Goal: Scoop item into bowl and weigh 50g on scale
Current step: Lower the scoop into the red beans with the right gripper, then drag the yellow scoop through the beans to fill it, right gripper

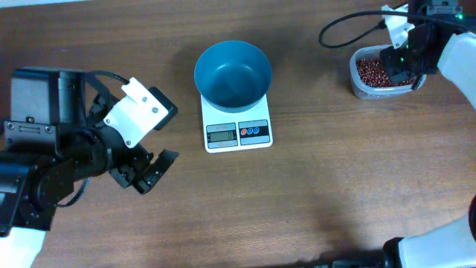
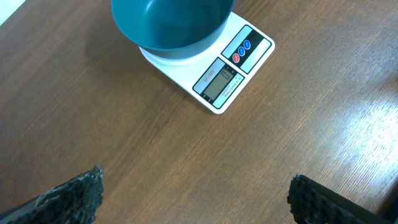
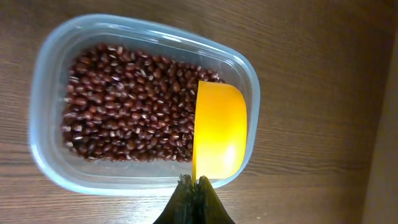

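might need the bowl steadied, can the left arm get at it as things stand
Probably yes: the left pincer stands open, holding nothing, and only bare table lies between it and the bowl on the scale.

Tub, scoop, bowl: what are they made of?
Tub: clear plastic, likely; the beans show through its slightly frosted wall. Scoop: opaque yellow plastic by the look, smooth with a soft sheen. Bowl: teal, probably plastic; satin finish, dull highlight inside.
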Available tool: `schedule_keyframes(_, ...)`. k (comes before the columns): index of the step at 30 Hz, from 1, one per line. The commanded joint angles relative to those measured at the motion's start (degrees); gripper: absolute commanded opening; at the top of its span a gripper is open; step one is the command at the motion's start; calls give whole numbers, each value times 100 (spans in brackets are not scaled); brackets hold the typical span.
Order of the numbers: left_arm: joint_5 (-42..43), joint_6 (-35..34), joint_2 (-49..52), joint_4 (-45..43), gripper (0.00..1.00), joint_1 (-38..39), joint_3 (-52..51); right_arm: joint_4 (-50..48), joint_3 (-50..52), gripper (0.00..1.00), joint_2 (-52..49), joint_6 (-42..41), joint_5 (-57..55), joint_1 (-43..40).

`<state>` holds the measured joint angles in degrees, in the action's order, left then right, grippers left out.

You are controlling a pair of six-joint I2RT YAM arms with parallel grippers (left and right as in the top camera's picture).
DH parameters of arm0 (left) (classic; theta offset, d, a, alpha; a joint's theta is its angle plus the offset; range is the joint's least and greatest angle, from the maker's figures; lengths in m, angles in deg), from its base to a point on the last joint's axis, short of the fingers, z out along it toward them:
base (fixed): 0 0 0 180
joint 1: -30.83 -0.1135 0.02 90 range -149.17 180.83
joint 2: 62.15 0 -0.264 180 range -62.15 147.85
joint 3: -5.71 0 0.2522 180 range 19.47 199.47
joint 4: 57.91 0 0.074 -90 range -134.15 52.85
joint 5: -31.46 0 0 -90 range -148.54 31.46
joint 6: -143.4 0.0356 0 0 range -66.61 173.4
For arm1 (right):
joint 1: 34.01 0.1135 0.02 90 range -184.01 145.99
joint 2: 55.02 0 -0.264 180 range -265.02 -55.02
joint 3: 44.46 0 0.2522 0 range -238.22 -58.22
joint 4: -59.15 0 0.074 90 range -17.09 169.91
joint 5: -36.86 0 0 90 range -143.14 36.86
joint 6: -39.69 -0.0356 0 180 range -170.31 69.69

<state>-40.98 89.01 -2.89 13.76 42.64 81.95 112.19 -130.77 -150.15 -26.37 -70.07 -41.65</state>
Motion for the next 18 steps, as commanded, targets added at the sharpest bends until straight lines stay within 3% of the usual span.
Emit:
schedule_keyframes(1,4,90,2,4,99,-26,111,-59,-127,4,-208,-17,-348,7)
schedule_keyframes(18,4,90,2,4,99,-26,111,-293,-111,4,-275,-20,-350,7)
